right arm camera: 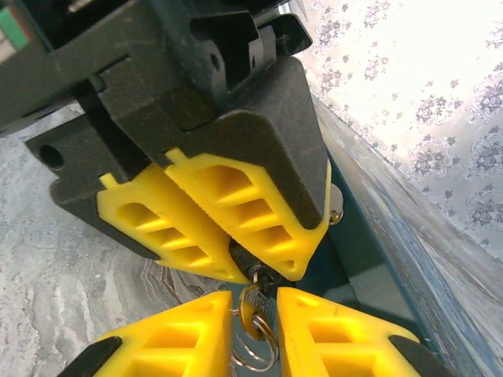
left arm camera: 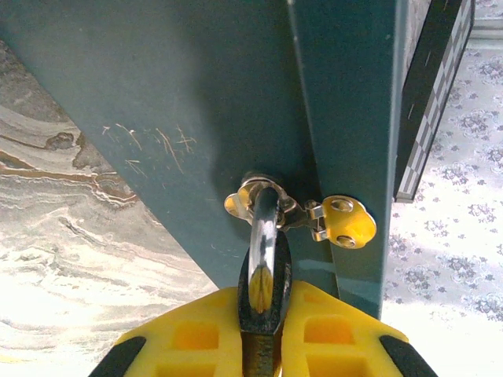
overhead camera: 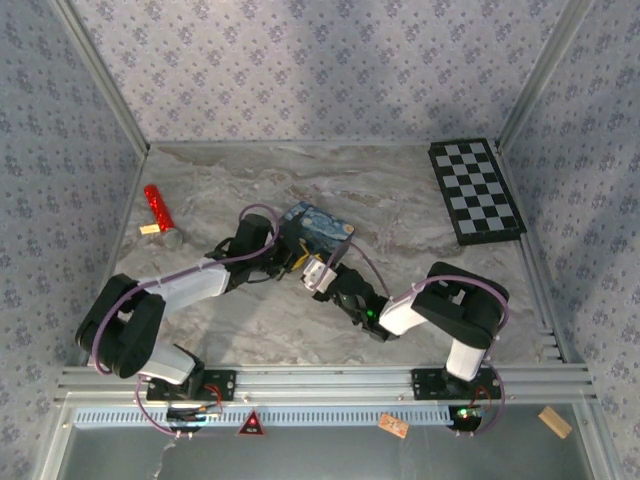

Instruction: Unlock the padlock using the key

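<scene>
Between the closed yellow fingers of the left pincer (left arm camera: 263, 305): padlock (left arm camera: 262, 267). Its black body is clamped, and its chrome shackle runs forward from the fingertips through a metal hasp (left arm camera: 302, 210) on a dark teal box (left arm camera: 181, 94).

Left pincer: narrow, holding the padlock body.

Just off that pincer's tips, in the right wrist view: key (right arm camera: 249, 308), brass-coloured, with its tip at the end of the padlock. Whether it is seated in the keyhole cannot be told.

Wire ring (right arm camera: 255, 345): hangs from the key, back between the fingers of the right pincer (right arm camera: 251, 302).

Right pincer: narrow, closing on the key with two yellow fingers, with its tips close to the left pincer's tips.

From above, both pincers meet at the near edge of the box, mid-table.

Checkerboard (overhead camera: 476, 190): well beyond the right pincer and to its right, flat on the marble-patterned table (overhead camera: 400, 200).

Red cylinder (overhead camera: 156, 205): well apart to the left of the left pincer, near the left wall.
</scene>
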You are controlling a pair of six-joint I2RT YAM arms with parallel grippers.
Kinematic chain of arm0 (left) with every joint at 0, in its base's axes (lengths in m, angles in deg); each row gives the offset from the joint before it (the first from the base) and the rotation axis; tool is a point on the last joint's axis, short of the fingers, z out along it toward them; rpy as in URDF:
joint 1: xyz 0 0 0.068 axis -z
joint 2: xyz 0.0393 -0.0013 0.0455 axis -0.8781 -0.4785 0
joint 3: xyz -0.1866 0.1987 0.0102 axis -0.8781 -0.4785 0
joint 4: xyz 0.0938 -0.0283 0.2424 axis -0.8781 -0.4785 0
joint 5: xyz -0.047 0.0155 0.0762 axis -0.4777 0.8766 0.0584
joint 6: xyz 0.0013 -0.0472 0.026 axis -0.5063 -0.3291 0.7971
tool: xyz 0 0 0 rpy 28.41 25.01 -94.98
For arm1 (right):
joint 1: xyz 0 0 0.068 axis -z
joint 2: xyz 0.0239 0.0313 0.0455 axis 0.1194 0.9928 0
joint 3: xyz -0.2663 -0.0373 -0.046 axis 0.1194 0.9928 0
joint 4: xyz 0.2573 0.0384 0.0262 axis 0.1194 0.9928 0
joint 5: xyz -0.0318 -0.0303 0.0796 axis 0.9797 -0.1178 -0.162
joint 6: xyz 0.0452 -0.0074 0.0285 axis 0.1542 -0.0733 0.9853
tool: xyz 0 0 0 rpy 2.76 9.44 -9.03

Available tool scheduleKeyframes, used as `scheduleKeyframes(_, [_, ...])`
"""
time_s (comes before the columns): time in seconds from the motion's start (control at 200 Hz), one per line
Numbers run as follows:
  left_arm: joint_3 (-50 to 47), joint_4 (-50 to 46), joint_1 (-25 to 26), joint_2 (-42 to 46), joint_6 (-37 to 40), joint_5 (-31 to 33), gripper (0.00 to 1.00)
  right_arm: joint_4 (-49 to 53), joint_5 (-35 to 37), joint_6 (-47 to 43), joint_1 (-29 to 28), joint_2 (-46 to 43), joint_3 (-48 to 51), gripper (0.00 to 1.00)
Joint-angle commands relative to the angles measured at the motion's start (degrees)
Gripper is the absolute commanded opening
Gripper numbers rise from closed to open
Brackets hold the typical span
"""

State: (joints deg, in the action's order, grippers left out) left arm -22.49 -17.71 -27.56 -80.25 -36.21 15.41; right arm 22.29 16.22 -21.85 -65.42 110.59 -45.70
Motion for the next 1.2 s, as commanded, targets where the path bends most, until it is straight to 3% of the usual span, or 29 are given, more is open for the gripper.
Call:
scheduleKeyframes(0.0, [1.57,1.86,0.58,2.1,0.25,-1.42,0.0,-0.3,2.02,0.53,0.25,0.51,-1.57,0.21])
scheduleKeyframes(0.475, [1.3,4.94,0.7,2.82,0.29,-1.14,0.0,-0.39,3.61,6.76,1.86,1.04,-0.68,0.08])
scheduleKeyframes(0.79, [0.33,11.94,0.67,2.59,0.91,-1.14,0.0,8.02,-7.07,33.53,7.28,-7.57,0.61,0.03])
scheduleKeyframes(0.91, [0.28,15.06,0.66,1.72,1.34,-1.59,0.0,10.19,-9.91,39.85,7.54,-8.78,0.0,0.02])
scheduleKeyframes(1.089, [0.22,15.2,-0.09,0.44,4.73,-3.01,0.0,10.93,-8.49,39.88,6.02,-8.21,0.17,0.03])
scheduleKeyframes(1.194, [-0.28,14.59,-1.45,-0.71,7.8,-5.7,0.0,12.8,-6.86,37.04,4.37,-8.05,-0.01,0.09])
